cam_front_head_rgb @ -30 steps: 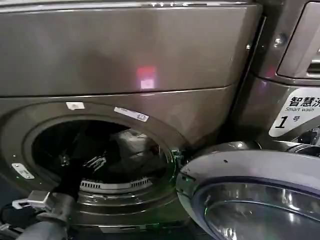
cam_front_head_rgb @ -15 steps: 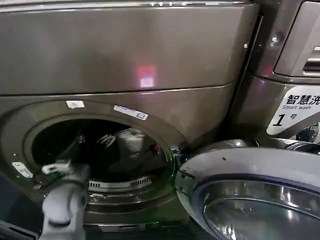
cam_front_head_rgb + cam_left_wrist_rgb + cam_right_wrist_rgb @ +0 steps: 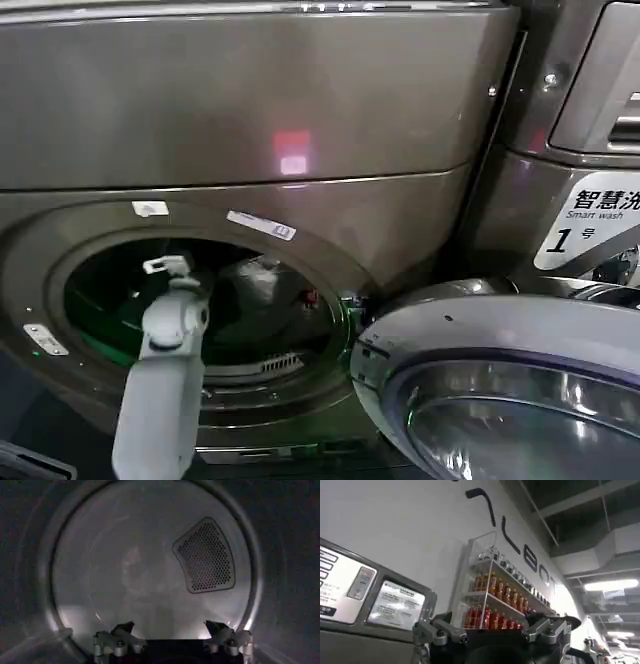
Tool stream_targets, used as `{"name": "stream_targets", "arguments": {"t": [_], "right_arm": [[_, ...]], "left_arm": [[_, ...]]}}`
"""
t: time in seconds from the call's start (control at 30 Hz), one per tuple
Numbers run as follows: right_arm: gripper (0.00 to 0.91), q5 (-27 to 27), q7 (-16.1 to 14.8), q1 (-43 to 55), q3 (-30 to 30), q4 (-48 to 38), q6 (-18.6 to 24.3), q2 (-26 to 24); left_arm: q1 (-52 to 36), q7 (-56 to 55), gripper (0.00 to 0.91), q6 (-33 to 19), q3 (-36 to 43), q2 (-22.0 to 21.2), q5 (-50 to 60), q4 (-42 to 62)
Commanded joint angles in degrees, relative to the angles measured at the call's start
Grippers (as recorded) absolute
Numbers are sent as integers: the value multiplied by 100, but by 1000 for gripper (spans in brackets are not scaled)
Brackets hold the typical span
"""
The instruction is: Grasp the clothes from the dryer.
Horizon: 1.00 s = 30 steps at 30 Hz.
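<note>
Right now my left gripper (image 3: 171, 630) sits spread and empty inside the dryer (image 3: 300, 120), facing the drum's back wall. I see no clothes in front of the jaws (dim there), so closing now risks grabbing only air.

Porthole (image 3: 70, 290) open; door (image 3: 500, 390) aside

the dryer (image 3: 250, 110) is smooth, shiny brown-grey metal. its drum (image 3: 125, 580) looks like dull grey metal, with a panel of tiny holes (image 3: 206, 556).
</note>
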Motion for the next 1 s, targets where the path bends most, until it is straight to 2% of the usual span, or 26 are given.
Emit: {"name": "stream_targets", "arguments": {"t": [0.03, 0.5, 0.67, 0.87, 1.0], "right_arm": [[907, 0, -10, 9, -1, -7, 9, 2], [907, 9, -65, 20, -5, -1, 43, 29], [907, 42, -69, 17, 9, 7, 78, 28], [907, 45, -94, -13, 8, -16, 111, -13], [907, 43, -104, -7, -17, 20, 122, -16]], "left_arm": [[-960, 50, 907, -377, 110, -16, 112, 1404], [-2289, 354, 907, -563, 335, -46, 294, 3380], [-2570, 499, 907, -515, 580, 16, -10, 3822], [-2943, 1920, 907, -343, 1314, 335, -294, 4367], [-3285, 2790, 907, -420, 1975, 462, 30, 4898]]}}
